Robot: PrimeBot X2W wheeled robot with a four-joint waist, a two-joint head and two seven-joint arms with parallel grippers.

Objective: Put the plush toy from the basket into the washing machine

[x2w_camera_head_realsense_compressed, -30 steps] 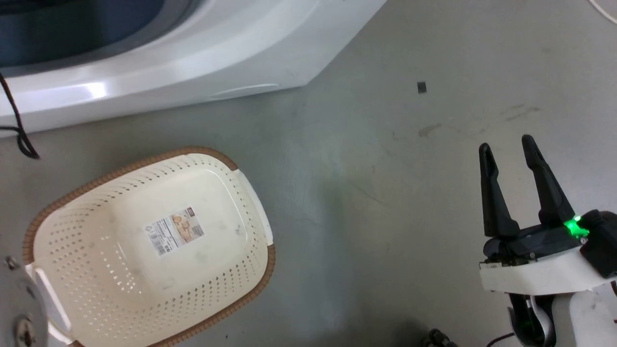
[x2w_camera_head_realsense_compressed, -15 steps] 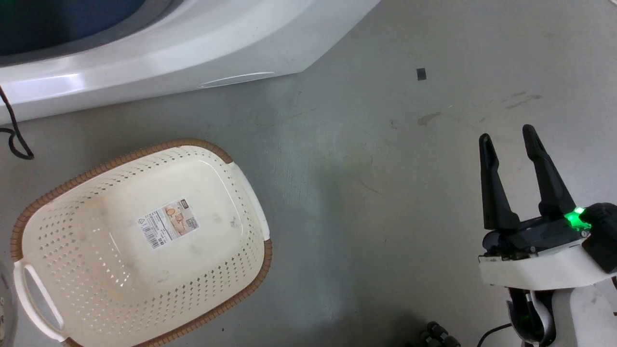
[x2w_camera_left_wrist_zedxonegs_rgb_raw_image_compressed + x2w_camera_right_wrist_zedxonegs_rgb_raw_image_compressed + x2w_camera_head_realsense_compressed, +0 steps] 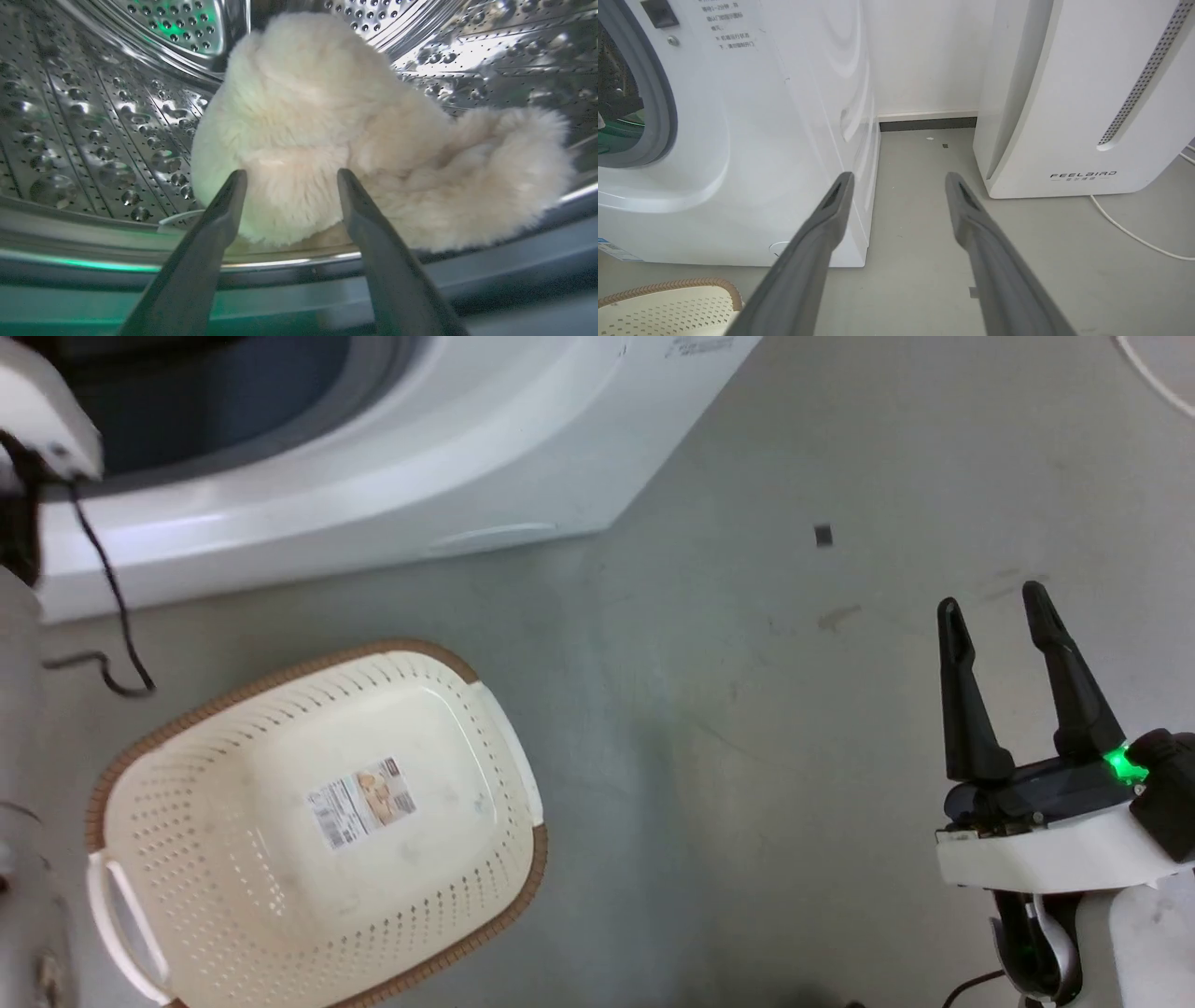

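Head view: the basket (image 3: 187, 896) sits on the grey floor (image 3: 747, 756) at lower left, the label sticker (image 3: 362, 803) on its bottom in plain sight. The washing machine (image 3: 373, 495) runs across the upper left, white front, with a grey ring around a dark opening. A pale forearm (image 3: 17, 756) runs up the left edge toward that opening, and a black cable (image 3: 112, 616) hangs beside it. The right gripper (image 3: 991, 599) is at lower right over bare floor, well apart from the basket, jaws spread and holding nothing. Left wrist view: the plush toy (image 3: 327, 126) lies inside the steel drum (image 3: 93, 116), resting low at the front just behind the grey-blue gasket (image 3: 514, 270). The left gripper (image 3: 290, 173) points at it with jaws spread, and its tips overlap the near fur; whether they touch it cannot be told from this angle. Right wrist view: the right gripper's fingers are apart, aimed at the strip of floor between the washing machine on the left and the tall white FEELBIRD appliance (image 3: 1064, 93) on the right. A white cable (image 3: 1134, 235) trails on the floor at right. A corner of the basket's brown rim is at lower left.
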